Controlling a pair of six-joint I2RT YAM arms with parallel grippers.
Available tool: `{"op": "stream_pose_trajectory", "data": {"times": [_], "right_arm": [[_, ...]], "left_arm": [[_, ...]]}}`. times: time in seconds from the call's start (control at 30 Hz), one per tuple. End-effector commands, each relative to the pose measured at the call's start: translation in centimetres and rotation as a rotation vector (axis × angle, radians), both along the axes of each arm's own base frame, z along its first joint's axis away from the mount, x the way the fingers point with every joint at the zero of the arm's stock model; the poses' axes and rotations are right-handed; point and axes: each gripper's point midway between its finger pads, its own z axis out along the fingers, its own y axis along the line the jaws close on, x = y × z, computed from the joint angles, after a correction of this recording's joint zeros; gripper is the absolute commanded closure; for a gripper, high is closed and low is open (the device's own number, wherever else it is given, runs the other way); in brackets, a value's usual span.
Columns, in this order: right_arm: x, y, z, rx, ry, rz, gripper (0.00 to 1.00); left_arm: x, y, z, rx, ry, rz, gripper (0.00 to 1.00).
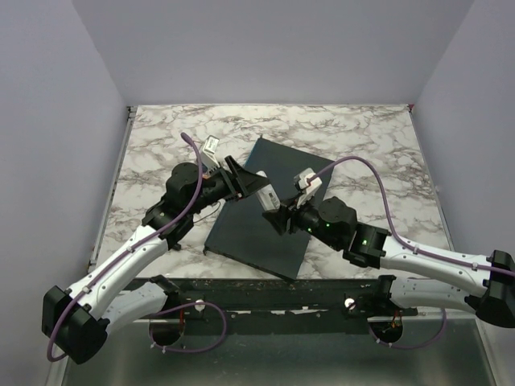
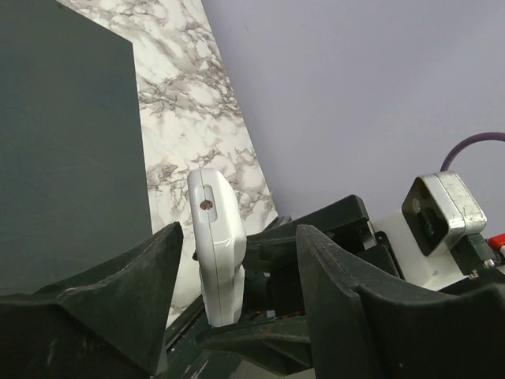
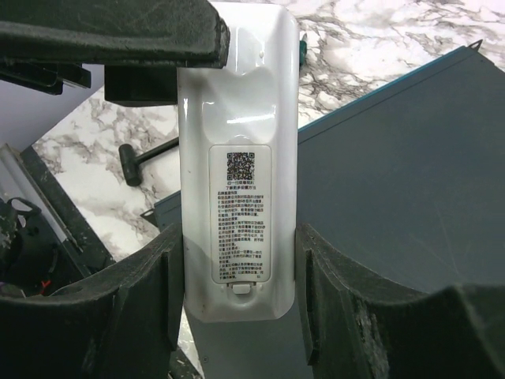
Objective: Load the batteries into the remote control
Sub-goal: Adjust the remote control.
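Observation:
The white remote control point(image 3: 239, 158) is held above the table, back up, with a labelled cover with a QR code closed over its battery bay. My right gripper point(image 3: 239, 268) is shut on its near end, one finger on each long side. My left gripper point(image 2: 237, 272) is open, its fingers standing apart on either side of the remote's far end point(image 2: 215, 245), seen edge-on there. One left finger point(image 3: 110, 31) lies over that end in the right wrist view. From above, both grippers point(image 1: 241, 181) point(image 1: 279, 215) meet at the remote point(image 1: 265, 198). No batteries are in view.
A large dark grey slab point(image 1: 261, 233) lies on the marble table point(image 1: 362, 137) under both grippers; it also shows in the left wrist view point(image 2: 63, 142) and the right wrist view point(image 3: 394, 181). A small black mallet point(image 3: 130, 170) lies on the marble.

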Motion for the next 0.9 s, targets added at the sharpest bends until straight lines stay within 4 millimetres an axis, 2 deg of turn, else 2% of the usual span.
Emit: {"op": "stream_pose_trajectory", "data": {"times": [0.0, 0.27, 0.43, 0.53, 0.57, 0.63, 0.67, 0.77, 0.8, 0.87], "right_arm": [[1.0, -0.1, 3.0, 0.05, -0.073, -0.066, 0.99], [0.7, 0.8, 3.7, 0.054, -0.091, -0.052, 0.99], [0.5, 0.9, 3.6, 0.05, -0.091, -0.052, 0.99], [0.5, 0.7, 3.6, 0.052, -0.095, -0.057, 0.98], [0.5, 0.7, 3.7, 0.055, -0.095, -0.056, 0.94], [0.3, 0.6, 3.8, 0.068, -0.093, -0.053, 0.72], [0.1, 0.5, 3.9, 0.079, -0.094, -0.044, 0.53], [-0.8, 0.2, 4.4, 0.114, -0.115, -0.001, 0.17], [-1.0, -0.1, 4.8, 0.128, -0.124, 0.003, 0.12], [-1.5, -0.6, 5.2, 0.132, -0.133, 0.021, 0.08]], "left_arm": [[-0.3, -0.5, 1.1, 0.004, -0.038, -0.012, 0.4], [-0.2, -0.9, 0.5, 0.06, -0.039, -0.008, 0.54], [-0.2, -0.9, 0.3, 0.063, -0.04, -0.001, 0.72], [-0.3, -1.0, 0.3, 0.062, -0.046, -0.007, 0.86], [-0.3, -1.1, 0.4, 0.06, -0.051, -0.012, 0.9], [-0.4, -1.1, 0.4, 0.053, -0.063, -0.017, 1.0], [-0.5, -1.1, 0.4, 0.049, -0.068, -0.019, 1.0], [-0.7, -1.0, 0.5, 0.038, -0.086, -0.019, 1.0], [-0.7, -0.9, 0.5, 0.038, -0.089, -0.014, 1.0], [-0.7, -0.7, 0.4, 0.036, -0.092, -0.005, 1.0]]}}
